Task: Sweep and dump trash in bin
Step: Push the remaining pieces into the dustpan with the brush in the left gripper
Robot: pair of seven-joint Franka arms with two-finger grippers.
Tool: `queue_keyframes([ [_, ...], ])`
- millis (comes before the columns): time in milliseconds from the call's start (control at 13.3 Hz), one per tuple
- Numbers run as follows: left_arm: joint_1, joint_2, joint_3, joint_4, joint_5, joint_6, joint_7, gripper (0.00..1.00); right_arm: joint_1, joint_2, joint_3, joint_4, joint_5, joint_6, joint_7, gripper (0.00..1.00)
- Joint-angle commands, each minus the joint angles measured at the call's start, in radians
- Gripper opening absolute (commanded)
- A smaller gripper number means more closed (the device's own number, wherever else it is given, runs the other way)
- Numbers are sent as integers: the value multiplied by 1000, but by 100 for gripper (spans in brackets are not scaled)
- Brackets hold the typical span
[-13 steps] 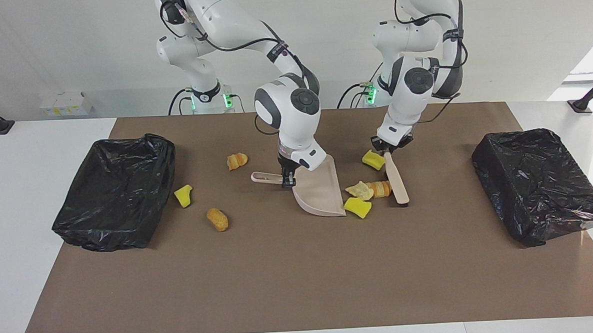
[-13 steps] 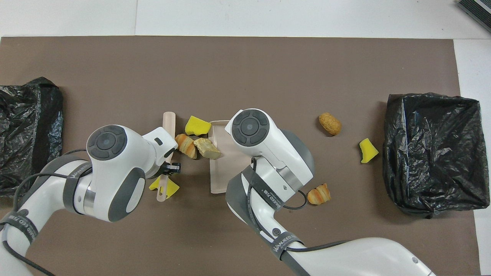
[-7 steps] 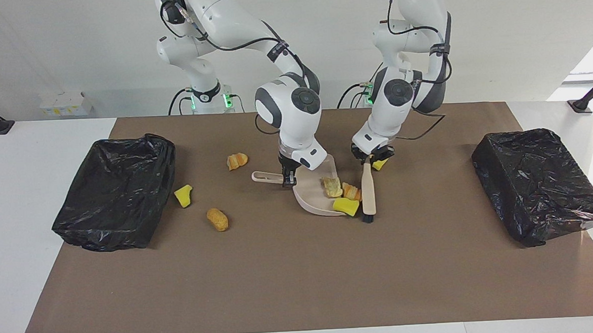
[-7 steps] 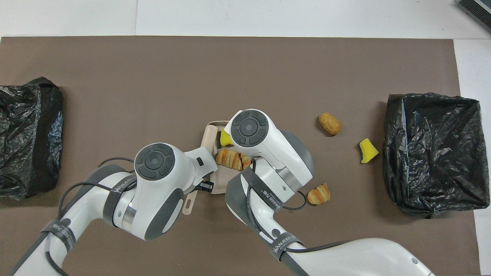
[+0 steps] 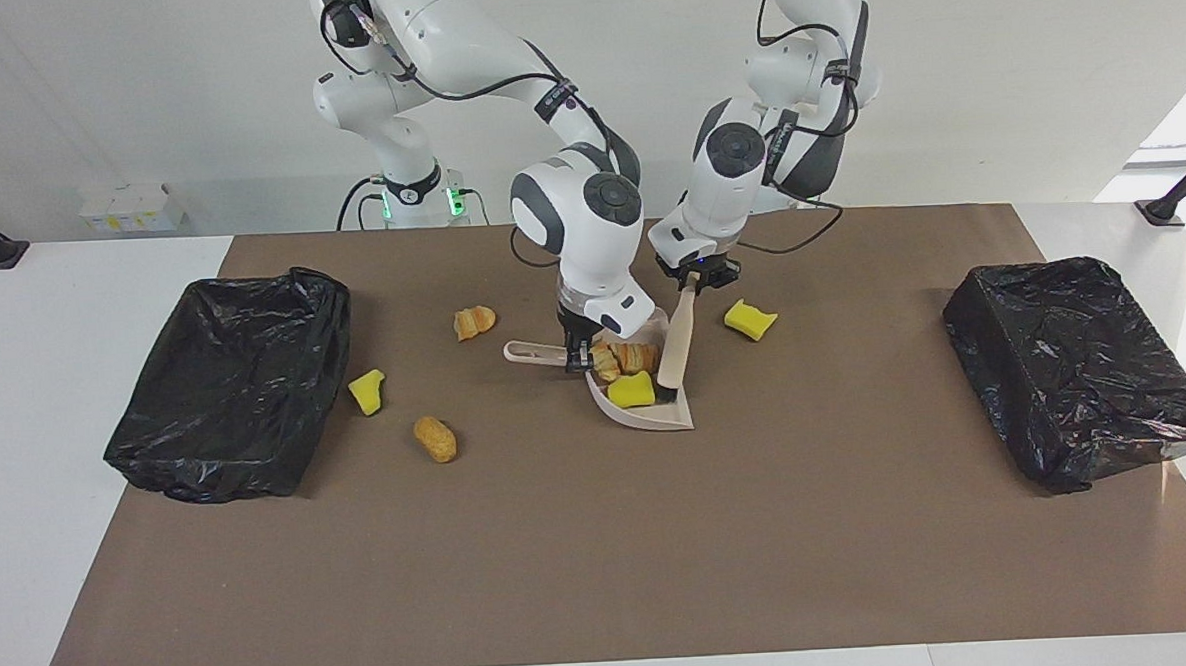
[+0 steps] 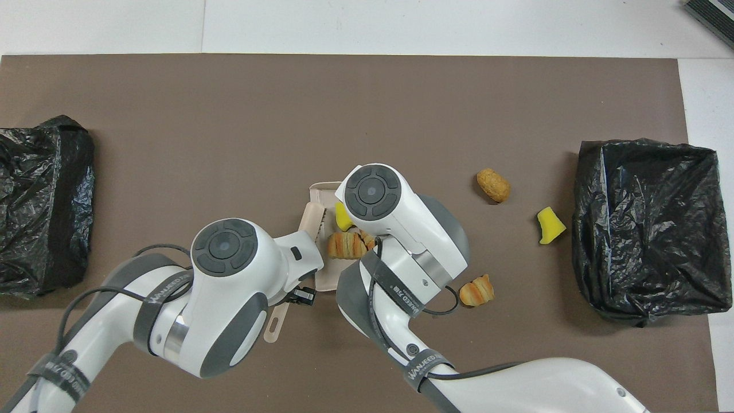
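The right gripper (image 5: 576,354) is clamped on the dustpan (image 5: 646,411) handle, 3 trash pieces (image 5: 630,371) inside. The left gripper (image 5: 696,273), closed on the brush (image 5: 676,344), leans it into the pan mouth. Bin (image 5: 230,379) lies toward the right arm's end.

Both arms bend low at mid-table, left gripper (image 5: 693,281) and right gripper (image 5: 576,355) clamped.

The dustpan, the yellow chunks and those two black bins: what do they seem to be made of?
The dustpan looks like smooth, matte beige plastic: thin, rigid, evenly coloured walls. The yellow chunks, with a dull surface and rough, torn-looking edges, are probably sponge or foam. The two black bins show only a thin, glossy, crinkled plastic bag over them; what lies underneath cannot be seen.
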Motion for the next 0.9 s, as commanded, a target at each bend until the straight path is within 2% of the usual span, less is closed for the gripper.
queue_keyframes([
  [0,33,-107,-2,-11,-17,-148,-111,0,-8,-33,6,-34,-5,-9,-28,0],
  [302,19,-163,-8,-37,26,-299,-528,0,-9,-35,6,-46,-5,27,-39,0],
  [377,19,-182,-9,-65,26,-303,-628,0,-11,-35,6,-54,-5,43,-40,0],
  [452,19,-199,-10,-97,26,-288,-747,0,-11,-41,6,-63,-7,47,-42,0],
  [528,17,-250,-12,-164,26,-253,-812,0,-9,-49,6,-80,-7,67,-43,0],
  [678,-28,-325,-13,-316,24,-160,-857,0,-8,-78,6,-161,-7,147,-66,0],
  [829,-47,-298,-13,-372,24,-65,-873,0,-8,-92,6,-199,-7,188,-69,0],
])
